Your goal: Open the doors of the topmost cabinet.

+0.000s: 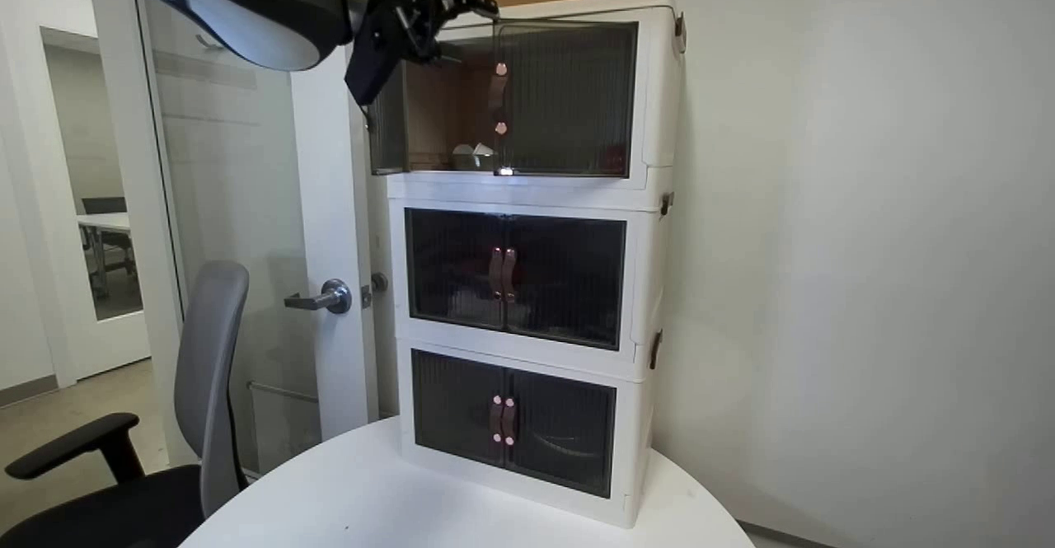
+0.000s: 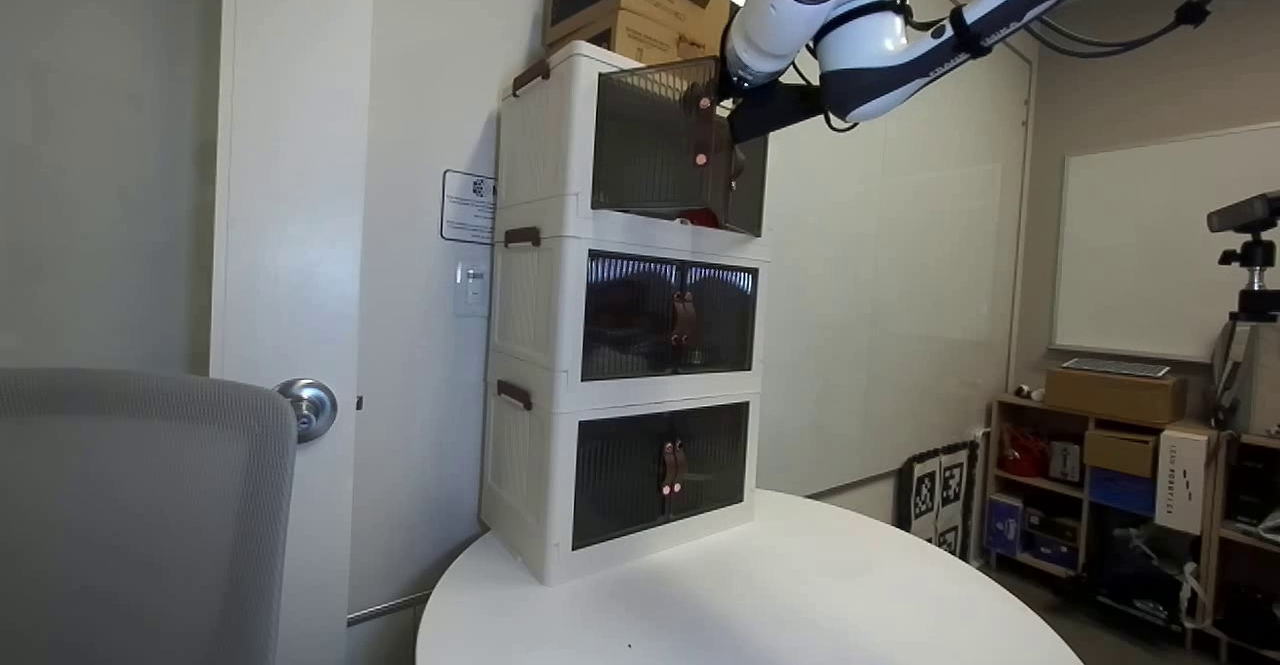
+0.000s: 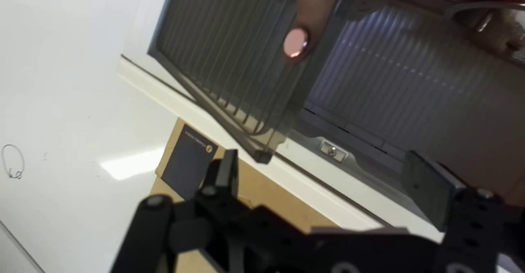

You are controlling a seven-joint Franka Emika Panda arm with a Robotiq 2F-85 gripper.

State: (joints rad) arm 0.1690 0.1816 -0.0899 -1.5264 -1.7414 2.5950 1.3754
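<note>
The topmost cabinet is the top white-framed unit, also in an exterior view. One of its dark smoky doors is swung wide open; it shows behind the other door in an exterior view. The other door stands slightly ajar, with its free edge out from the frame. My gripper is at the opening's top, by that free edge. In the wrist view the gripper is open and empty; the ajar door's corner is close to one fingertip, contact unclear.
Two alike closed units stand below on a round white table. Cardboard boxes sit on top, close to the gripper. Small items lie inside the top unit. An office chair and a door are beside it.
</note>
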